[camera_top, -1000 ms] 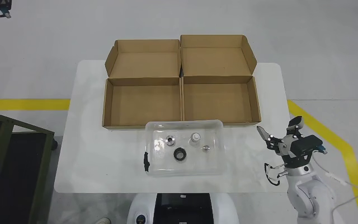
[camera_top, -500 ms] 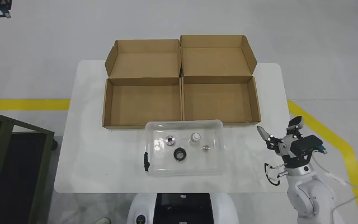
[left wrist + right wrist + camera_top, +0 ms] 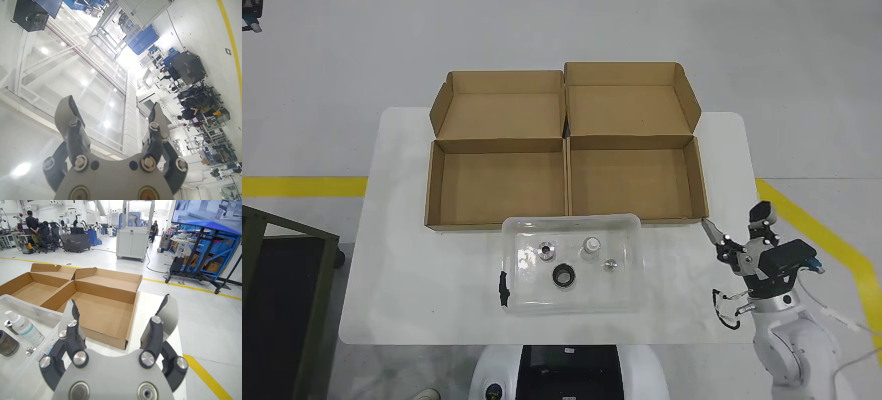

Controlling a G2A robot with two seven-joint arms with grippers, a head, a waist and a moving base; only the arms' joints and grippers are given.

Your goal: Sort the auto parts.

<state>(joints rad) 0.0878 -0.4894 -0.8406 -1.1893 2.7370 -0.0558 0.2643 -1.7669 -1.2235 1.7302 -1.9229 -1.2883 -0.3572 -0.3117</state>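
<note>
A clear plastic tray (image 3: 572,222) at the table's front middle holds a black ring-shaped part (image 3: 564,275), a silver round part (image 3: 544,251), a small white bottle (image 3: 590,246) and a tiny silver piece (image 3: 609,265). My right gripper (image 3: 732,220) stands open and empty near the table's right edge, to the right of the tray. In its wrist view, the right gripper (image 3: 120,300) faces the right cardboard box (image 3: 102,309), with the bottle (image 3: 24,326) and the black part (image 3: 7,344) off to the side. My left gripper (image 3: 113,102) is open and empty, pointing up at the ceiling.
Two open, empty cardboard boxes sit side by side behind the tray, the left box (image 3: 497,185) and the right box (image 3: 634,182), with their lids folded back. The white table (image 3: 402,270) has bare surface on both sides of the tray.
My right gripper has shifted slightly toward the table's middle, still open. The tray, parts and boxes have not moved.
</note>
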